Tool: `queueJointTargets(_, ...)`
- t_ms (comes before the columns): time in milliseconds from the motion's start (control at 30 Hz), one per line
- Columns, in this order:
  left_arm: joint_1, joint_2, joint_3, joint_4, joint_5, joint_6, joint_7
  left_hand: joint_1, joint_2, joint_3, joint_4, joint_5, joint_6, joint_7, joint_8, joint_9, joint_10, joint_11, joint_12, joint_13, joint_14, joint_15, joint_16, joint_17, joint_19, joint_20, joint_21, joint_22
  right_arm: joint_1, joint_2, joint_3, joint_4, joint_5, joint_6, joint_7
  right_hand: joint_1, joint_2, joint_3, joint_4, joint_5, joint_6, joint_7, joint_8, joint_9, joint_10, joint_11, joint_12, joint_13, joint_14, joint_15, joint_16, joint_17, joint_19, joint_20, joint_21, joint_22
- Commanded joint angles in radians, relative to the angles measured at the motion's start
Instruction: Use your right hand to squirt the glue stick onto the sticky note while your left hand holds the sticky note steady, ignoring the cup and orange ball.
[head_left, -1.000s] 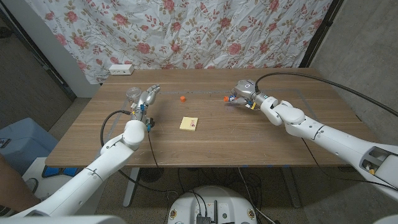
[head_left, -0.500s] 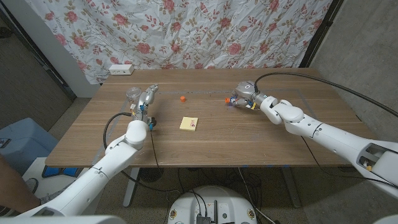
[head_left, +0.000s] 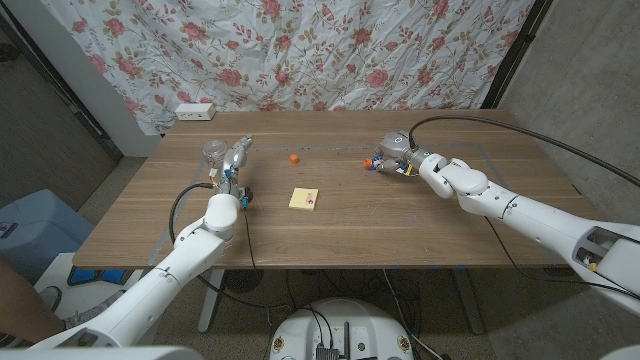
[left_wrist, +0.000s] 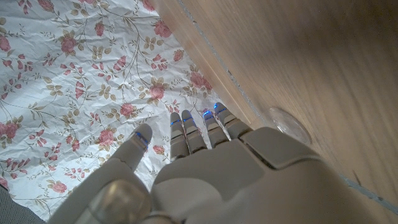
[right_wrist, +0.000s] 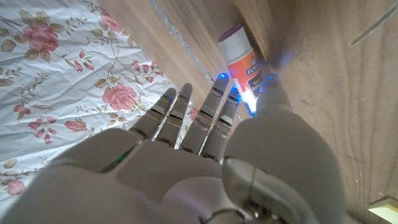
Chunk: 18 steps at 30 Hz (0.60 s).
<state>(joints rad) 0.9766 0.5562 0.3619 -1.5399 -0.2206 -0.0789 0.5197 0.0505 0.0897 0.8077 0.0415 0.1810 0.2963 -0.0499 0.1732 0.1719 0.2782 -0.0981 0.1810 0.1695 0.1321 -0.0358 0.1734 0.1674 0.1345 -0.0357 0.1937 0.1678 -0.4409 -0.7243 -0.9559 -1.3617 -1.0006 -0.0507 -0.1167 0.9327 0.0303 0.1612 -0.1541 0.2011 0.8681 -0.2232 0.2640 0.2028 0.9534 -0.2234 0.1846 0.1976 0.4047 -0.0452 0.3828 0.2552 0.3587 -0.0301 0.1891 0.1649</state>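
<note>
right hand (head_left: 392, 158) sat in the upper right centre of the head view, low over the desk (head_left: 400, 220), holding the glue stick (right_wrist: 241, 60). in the right wrist view its fingers (right_wrist: 186, 118) reached out straight and a little apart, and the glue stick, white with an orange label and a purple cap, was held between the thumb and fingers. a grip was visible, and the hand read as partly closed on the stick.

left hand (head_left: 234, 160) stood in the upper left centre of the head view, fingers extended toward the far edge of the desk. the left wrist view showed its fingers (left_wrist: 205, 127) straight and slightly parted, holding nothing. a clear cup (head_left: 213, 152) stood just beside it on its left in the frame; the cup's round rim (left_wrist: 290, 124) showed close by the hand in the wrist view.

the yellow sticky note (head_left: 304, 199) lay flat near the centre of the head view, between the two hands and apart from both, nearer the front edge than either. a corner of it showed at the lower right of the right wrist view. the orange ball (head_left: 292, 157) rested above the note in the frame, apart from it.

a floral cloth (head_left: 330, 50) hung behind the desk, and a white power strip (head_left: 195, 111) lay at the upper left.
</note>
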Motion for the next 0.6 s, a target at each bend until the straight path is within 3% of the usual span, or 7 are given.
queueJointTargets(33, -0.016, -0.016, 0.006, 0.032, -0.012, -0.018, 0.014, 0.001, 0.087, 0.002, 0.005, 0.002, 0.003, 0.0, 0.005, 0.0, 0.0, -0.003, 0.004, 0.002, 0.0, -0.063, 0.003, 0.003, -0.004, -0.065, -0.004, 0.002, 0.011, -0.003, -0.008, 0.001, -0.003, -0.004, 0.024, -0.012, -0.011, -0.007, 0.003, 0.013, -0.022, 0.001, -0.008, 0.003, -0.02, 0.001, -0.003, 0.002, -0.01, -0.131, -0.005, -0.001, 0.007, 0.006, 0.001, 0.004)
queueJointTargets(133, -0.017, -0.016, 0.007, 0.033, -0.016, -0.019, 0.013, 0.0, 0.087, 0.002, 0.007, 0.002, 0.002, 0.001, 0.005, 0.0, 0.001, -0.003, 0.004, 0.002, 0.0, -0.062, 0.004, 0.003, -0.004, -0.065, -0.004, 0.002, 0.015, -0.004, -0.008, -0.001, -0.001, 0.001, 0.035, -0.014, -0.021, -0.011, 0.003, 0.016, -0.038, 0.001, -0.013, 0.003, -0.039, 0.002, -0.005, 0.002, -0.016, -0.131, -0.009, -0.002, 0.006, 0.008, 0.0, 0.004)
queueJointTargets(267, -0.019, -0.017, 0.008, 0.035, -0.02, -0.013, 0.013, 0.0, 0.087, 0.003, 0.007, 0.003, 0.002, 0.0, 0.005, 0.0, 0.001, -0.001, 0.004, 0.002, 0.001, -0.061, 0.004, 0.003, -0.004, -0.066, -0.004, 0.002, 0.017, -0.004, -0.006, -0.006, 0.004, 0.002, 0.047, -0.031, -0.048, -0.024, 0.01, 0.034, -0.112, 0.002, -0.036, 0.002, -0.11, 0.002, -0.007, 0.002, -0.045, -0.131, -0.028, -0.001, -0.001, 0.017, -0.001, 0.004)
queueJointTargets(600, -0.029, -0.016, 0.008, 0.057, -0.03, -0.028, 0.003, -0.002, 0.086, 0.005, 0.009, 0.003, 0.003, 0.001, 0.006, 0.0, 0.001, -0.002, 0.005, 0.002, 0.002, -0.06, 0.003, 0.002, -0.005, -0.065, -0.003, 0.002, 0.035, 0.0, -0.004, -0.016, 0.022, 0.02, 0.105, -0.071, -0.08, -0.044, 0.019, 0.067, -0.264, 0.003, -0.066, -0.001, -0.254, 0.005, -0.01, 0.002, -0.113, -0.088, -0.068, 0.003, -0.023, 0.039, -0.003, 0.004)
